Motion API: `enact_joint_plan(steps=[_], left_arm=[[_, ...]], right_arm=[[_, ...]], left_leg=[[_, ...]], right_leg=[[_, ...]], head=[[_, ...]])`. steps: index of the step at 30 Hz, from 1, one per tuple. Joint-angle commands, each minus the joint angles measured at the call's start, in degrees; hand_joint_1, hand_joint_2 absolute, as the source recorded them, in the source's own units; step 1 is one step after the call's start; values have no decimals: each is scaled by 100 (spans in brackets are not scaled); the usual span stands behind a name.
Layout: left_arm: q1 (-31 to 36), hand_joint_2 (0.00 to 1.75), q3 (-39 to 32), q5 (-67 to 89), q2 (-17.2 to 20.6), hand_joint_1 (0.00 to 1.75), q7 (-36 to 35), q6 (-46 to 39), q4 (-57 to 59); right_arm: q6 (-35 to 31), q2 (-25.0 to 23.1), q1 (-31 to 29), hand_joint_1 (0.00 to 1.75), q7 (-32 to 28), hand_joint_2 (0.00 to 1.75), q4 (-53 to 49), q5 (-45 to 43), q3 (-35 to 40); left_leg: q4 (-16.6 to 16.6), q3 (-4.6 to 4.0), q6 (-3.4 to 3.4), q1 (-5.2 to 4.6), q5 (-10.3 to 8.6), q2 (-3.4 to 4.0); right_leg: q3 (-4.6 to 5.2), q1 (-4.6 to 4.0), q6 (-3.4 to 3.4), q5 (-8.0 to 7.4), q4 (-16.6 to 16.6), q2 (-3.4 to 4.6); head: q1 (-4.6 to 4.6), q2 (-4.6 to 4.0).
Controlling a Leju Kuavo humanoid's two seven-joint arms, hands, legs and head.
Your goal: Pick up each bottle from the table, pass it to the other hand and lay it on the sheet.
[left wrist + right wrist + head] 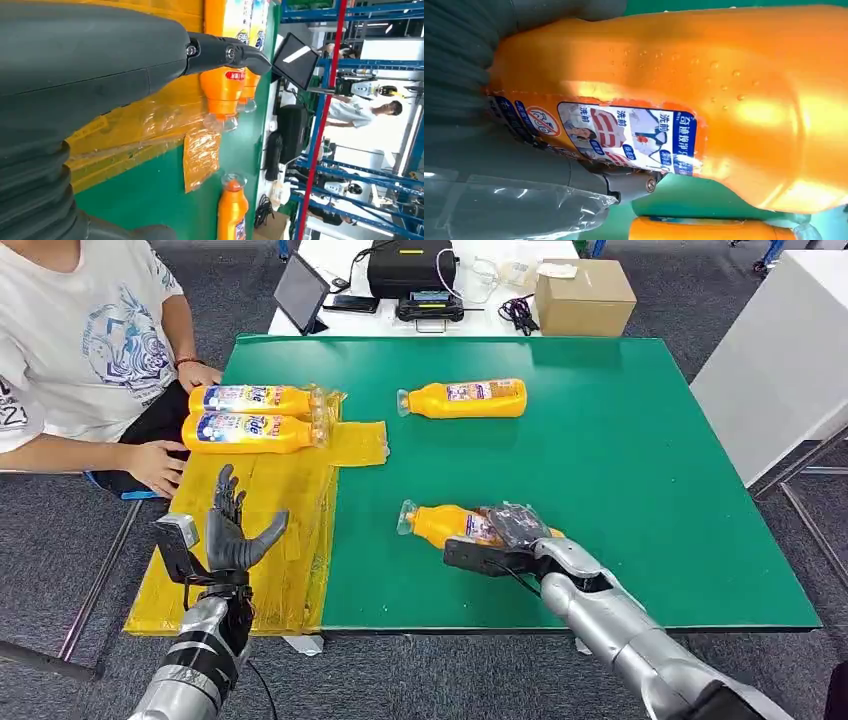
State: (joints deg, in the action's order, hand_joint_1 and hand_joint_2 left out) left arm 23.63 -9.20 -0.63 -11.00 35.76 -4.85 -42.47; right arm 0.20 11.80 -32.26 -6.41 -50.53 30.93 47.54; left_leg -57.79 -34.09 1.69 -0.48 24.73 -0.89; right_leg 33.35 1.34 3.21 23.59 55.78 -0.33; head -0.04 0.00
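Right hand [505, 538] clamped on near detergent bottle [440, 523]; left hand [232, 530] spread empty over sheet [290, 570]. Two bottles [255, 417] laid, two left.

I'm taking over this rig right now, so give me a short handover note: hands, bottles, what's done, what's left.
Right robot hand: gripping the near bottle, which lies on the green table.
Left robot hand: open, holding nothing, raised over the yellow sheet.
Done: two bottles lie side by side on the sheet.
Left: lift and pass the near bottle, lay it down; then the far bottle.
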Motion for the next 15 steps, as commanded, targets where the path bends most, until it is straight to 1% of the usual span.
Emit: enact_joint_plan(steps=[1,2,3,4,5,6,7,8,9,11,12,13,15], left_arm=[[-228,175,-83,-48,-51,0,-140,-123,-459],[-295,175,-23,-4,-76,0,-174,-173,-579],[-303,175,1,-14,-89,0,-192,-162,-614],[-312,175,34,-26,-109,0,-230,-171,-639],[-315,175,70,-47,-119,0,-260,-178,-655],[-315,175,80,-138,-138,0,-315,-146,-669],[-310,175,124,-201,-151,0,-357,-99,-672],[-318,175,155,-276,-154,0,-398,-48,-693],[-324,175,228,-313,-145,0,-414,-7,-714],[-299,175,307,-344,-131,0,-444,17,-708],[-276,175,327,-367,-122,0,-466,9,-696],[-237,175,355,-445,-110,0,-549,107,-647],[-258,175,449,-503,-121,0,-611,205,-637]], right_arm=[[-2584,-1262,1544,175,-804,175,-2196,670,-2370],[-3286,-1318,1734,175,-589,175,-2590,1737,-2538],[-3528,-1416,1847,175,-706,175,-2807,1613,-2735],[-3605,-1377,1950,175,-750,175,-3015,1675,-2870],[-3978,-1481,2084,175,-936,175,-3181,1663,-3125],[-4020,-1521,2198,175,-1132,175,-3339,1535,-3331],[-4020,-1663,2310,175,-1395,175,-3432,1513,-3603],[-4020,-1717,2351,175,-1525,175,-3446,1406,-3709],[-4020,-1865,2415,175,-1778,175,-3476,1404,-3916],[-4020,-1915,2396,175,-1879,175,-3343,1243,-3995],[-4020,-2004,2401,175,-1980,175,-3308,1384,-4131],[-3943,-1995,2376,175,-1990,175,-3132,1078,-4042],[-4020,-2001,2368,175,-2156,175,-2877,863,-3960]], left_leg=[[3,14,-16,14,12,17],[0,7,-16,14,14,25],[-5,13,-21,16,24,32],[-8,4,-21,13,23,18],[-6,-8,-17,11,15,5],[-3,-20,-13,12,8,-14],[-10,-12,-17,23,17,-14],[-5,-22,-11,21,9,-22],[-13,-13,-14,28,18,-20],[-3,-28,-10,17,8,-7],[-8,-22,-13,21,13,-4],[-3,-26,-12,14,8,-1],[-4,-19,-16,14,10,-2]], right_leg=[[-11,-15,-19,7,-5,13],[-3,-15,-18,7,1,21],[-5,-18,-24,15,8,26],[4,-15,-22,18,15,13],[15,-13,-18,14,12,1],[25,-13,-13,13,9,-17],[11,-24,-20,21,6,-18],[20,-21,-14,16,4,-23],[7,-29,-19,21,5,-23],[26,-16,-13,10,5,-10],[18,-21,-18,13,6,-8],[24,-14,-16,8,2,-6],[16,-14,-19,8,1,-9]], head=[[7,0],[0,0],[0,0],[-4,0],[-7,0],[-7,0],[-4,0],[2,0],[-2,0],[2,0],[0,0],[2,0],[0,0]])
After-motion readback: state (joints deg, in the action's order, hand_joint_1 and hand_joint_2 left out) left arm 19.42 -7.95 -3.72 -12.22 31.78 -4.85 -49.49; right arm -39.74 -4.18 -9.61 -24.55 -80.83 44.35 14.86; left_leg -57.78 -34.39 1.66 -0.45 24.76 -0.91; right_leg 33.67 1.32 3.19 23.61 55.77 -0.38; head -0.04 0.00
